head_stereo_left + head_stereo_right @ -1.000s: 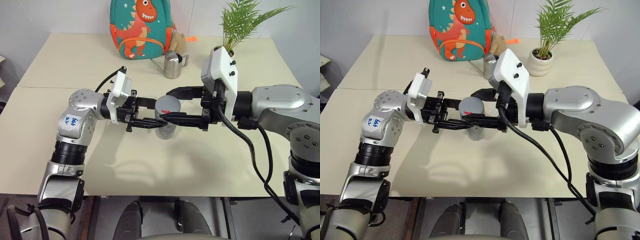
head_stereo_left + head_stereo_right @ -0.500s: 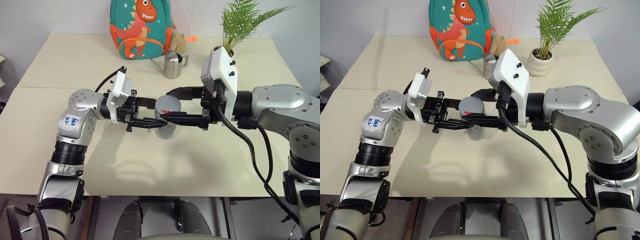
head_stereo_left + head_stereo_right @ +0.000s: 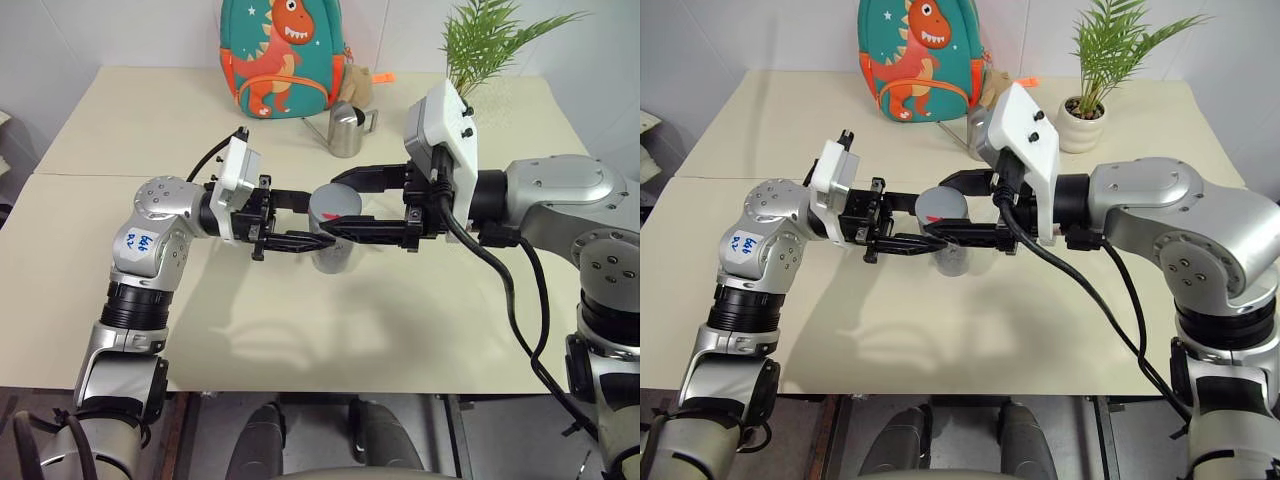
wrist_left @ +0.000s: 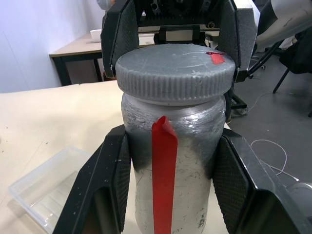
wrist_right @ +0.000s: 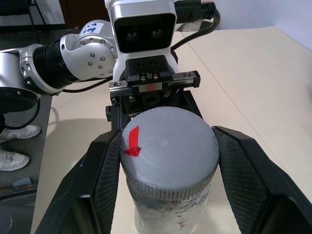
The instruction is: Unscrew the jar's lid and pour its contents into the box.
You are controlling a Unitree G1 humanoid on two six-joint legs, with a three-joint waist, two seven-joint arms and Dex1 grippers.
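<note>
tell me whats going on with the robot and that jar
The robot holds a silver jar above the table between both arms. Its left gripper is shut on the jar's body, and its right gripper is shut on the grey lid, set to unscrew it. The lid is on the jar. The clear box lies on the table, waiting for the contents.
</note>
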